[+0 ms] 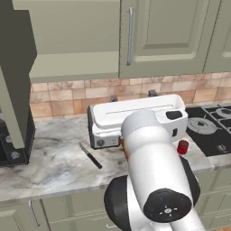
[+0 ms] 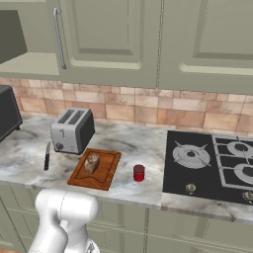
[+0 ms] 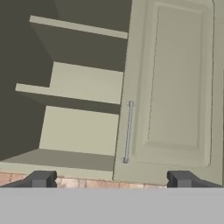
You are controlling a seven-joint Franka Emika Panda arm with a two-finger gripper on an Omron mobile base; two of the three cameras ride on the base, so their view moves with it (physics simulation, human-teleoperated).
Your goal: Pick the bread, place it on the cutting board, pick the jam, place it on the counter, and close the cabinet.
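Note:
The bread (image 2: 92, 163) lies on the cutting board (image 2: 106, 173), in front of the toaster. The red jam (image 2: 139, 172) (image 1: 182, 146) stands on the counter (image 2: 138, 143) to the right of the board, near the stovetop. The cabinet (image 3: 83, 83) has its left door (image 1: 13, 76) swung open, baring the shelf; its right door (image 3: 175, 87) is closed, with a silver bar handle (image 3: 127, 131). My gripper (image 1: 132, 96) (image 3: 111, 179) is open and holds nothing. It is raised above the counter and faces the cabinet, below the closed door's handle.
A silver toaster (image 2: 73, 130) stands at the back of the counter with a knife (image 2: 47, 155) to its left. A black appliance (image 1: 16, 140) sits at the far left. The black stovetop (image 2: 212, 165) takes up the right side.

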